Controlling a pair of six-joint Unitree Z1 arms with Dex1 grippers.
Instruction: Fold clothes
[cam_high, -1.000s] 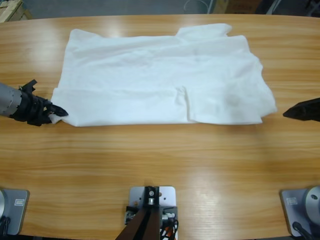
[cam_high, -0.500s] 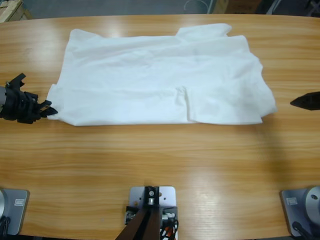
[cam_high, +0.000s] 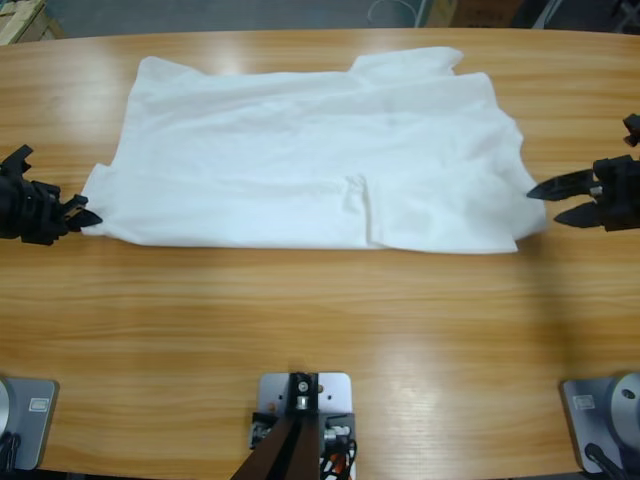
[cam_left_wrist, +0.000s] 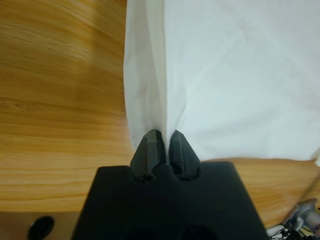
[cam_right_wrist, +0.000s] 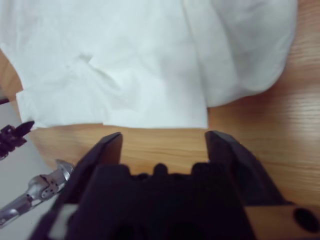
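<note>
Left wrist view shows the left gripper (cam_left_wrist: 164, 140) with its two black jaws pressed together on a pinched fold at the edge of the white T-shirt (cam_left_wrist: 225, 75), the cloth rising from the jaws in a tight crease and spreading out over the wooden table (cam_left_wrist: 55, 90). In the high view this same left gripper (cam_high: 82, 217) sits at the table's left edge, holding the shirt's near left corner, which is drawn out into a point toward it. The right gripper (cam_right_wrist: 162, 142) has its jaws spread wide with nothing between them; bare wood shows in the gap and the shirt's hem lies just beyond the tips, not touching. From above, the right gripper (cam_high: 545, 199) comes in from the right edge, its tips just beside the shirt's right side. The white T-shirt (cam_high: 300, 150) lies flat across the far half of the table (cam_high: 320, 320), a sleeve folded over the body near the middle and another sleeve sticking out at the far edge. Nothing else rests on the wood between the two grippers.
</note>
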